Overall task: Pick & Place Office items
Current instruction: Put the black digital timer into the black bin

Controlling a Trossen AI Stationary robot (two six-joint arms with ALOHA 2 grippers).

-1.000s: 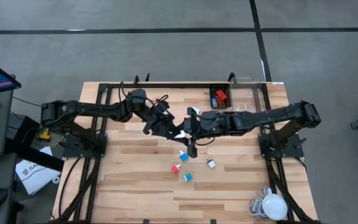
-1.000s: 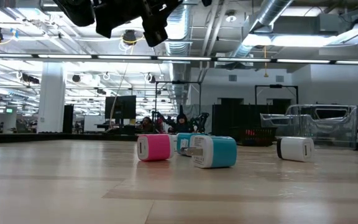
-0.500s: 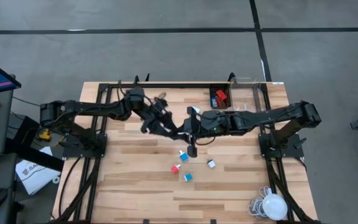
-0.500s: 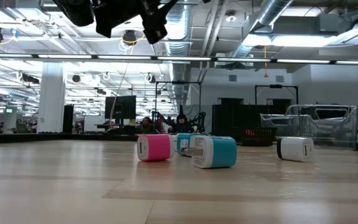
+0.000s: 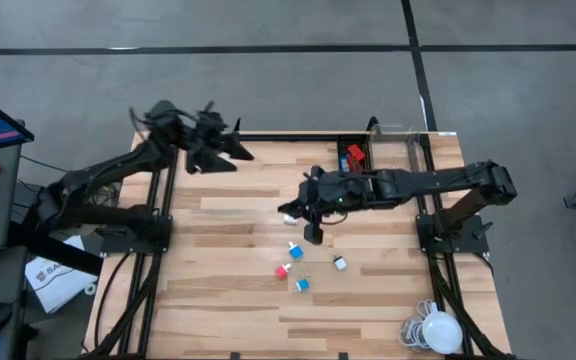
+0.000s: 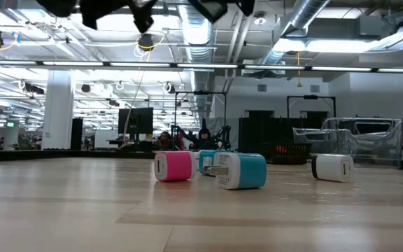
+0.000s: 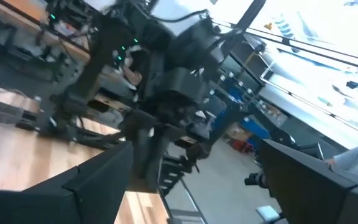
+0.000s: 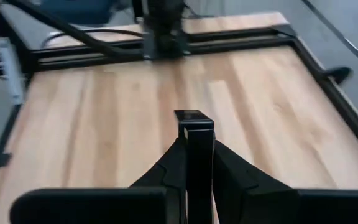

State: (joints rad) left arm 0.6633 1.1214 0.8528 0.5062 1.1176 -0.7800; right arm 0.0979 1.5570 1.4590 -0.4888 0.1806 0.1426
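Four small blocks lie loose on the bench (image 5: 218, 300) mid-front: a blue block (image 5: 295, 251), a red block (image 5: 282, 271), a second blue block (image 5: 302, 285) and a white block (image 5: 339, 263). Low view shows them in a row; the farther blue one is mostly hidden behind the nearer. More items sit in a black tray (image 5: 353, 157) at the far edge, too small to sort. Right claw (image 5: 314, 233) reaches over mid-bench, fingers pressed shut on a thin black piece (image 8: 193, 134), held upright above the blue block. Left claw (image 5: 236, 152) is raised near the far left corner, fingers spread wide, nothing between them. Left wrist view is blurred.
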